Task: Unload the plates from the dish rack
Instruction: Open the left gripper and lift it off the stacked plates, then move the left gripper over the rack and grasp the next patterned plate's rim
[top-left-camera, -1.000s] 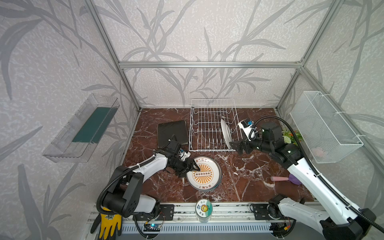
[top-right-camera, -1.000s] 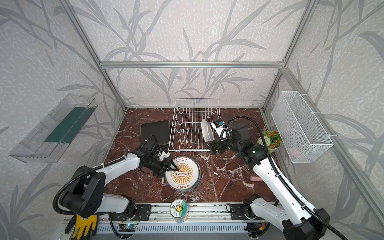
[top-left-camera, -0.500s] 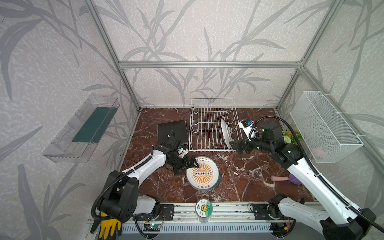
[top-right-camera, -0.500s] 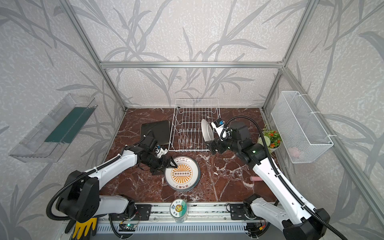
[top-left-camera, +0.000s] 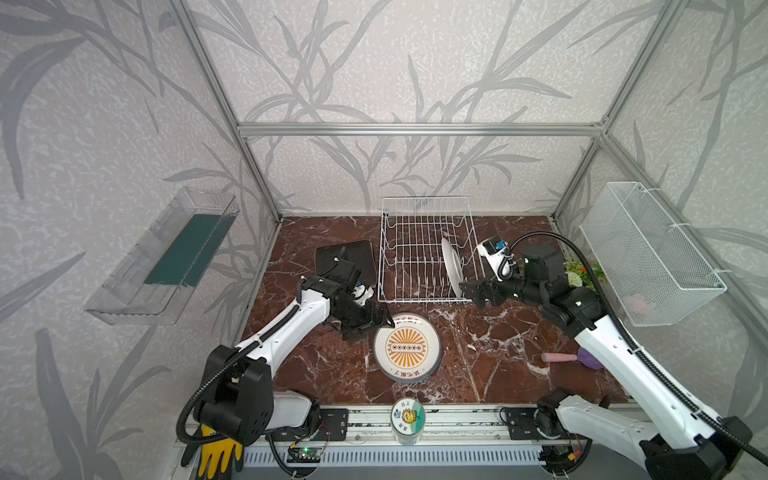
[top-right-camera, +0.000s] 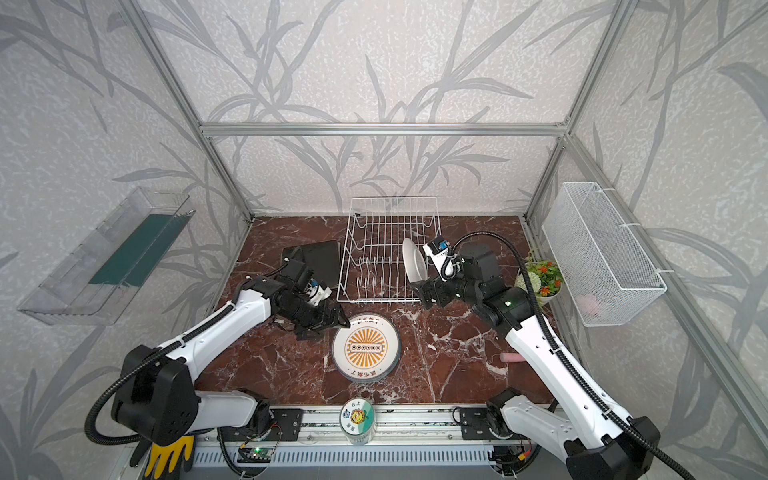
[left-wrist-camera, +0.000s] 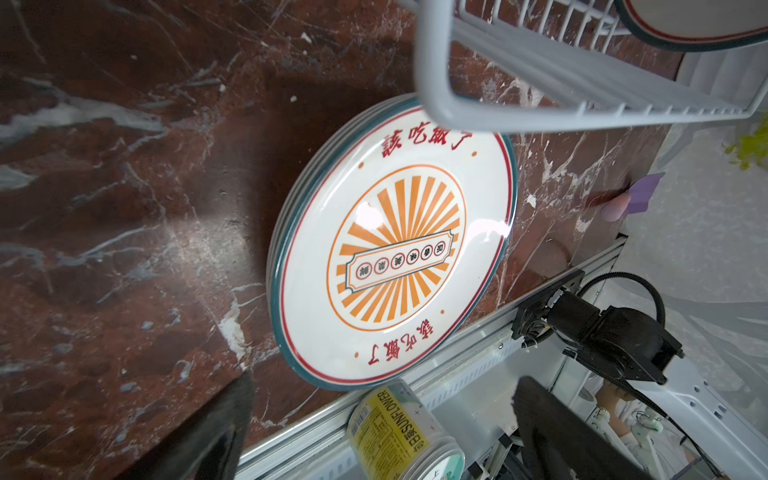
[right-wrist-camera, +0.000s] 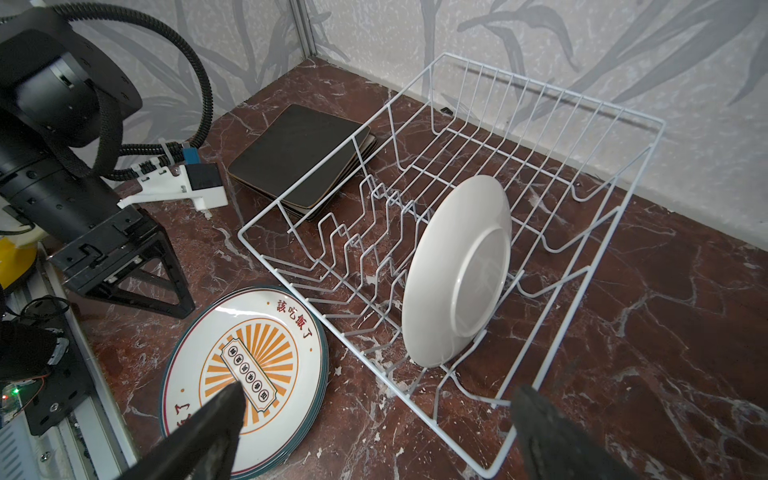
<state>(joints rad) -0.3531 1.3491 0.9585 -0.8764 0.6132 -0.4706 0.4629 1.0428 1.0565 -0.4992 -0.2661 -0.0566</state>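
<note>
One round white plate is seen upright in the dish rack, toward its right side. Sunburst plates are stacked flat just before the rack, black square plates beside its left. Left gripper and right gripper are noted near the rack's front, jaws apart, nothing held.

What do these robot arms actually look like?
The left arm and right arm are white shells with black joints, each carrying a ribbed black hose. The left pincer and right pincer are black with triangular fingers; a white-blue camera sits behind each.
</note>
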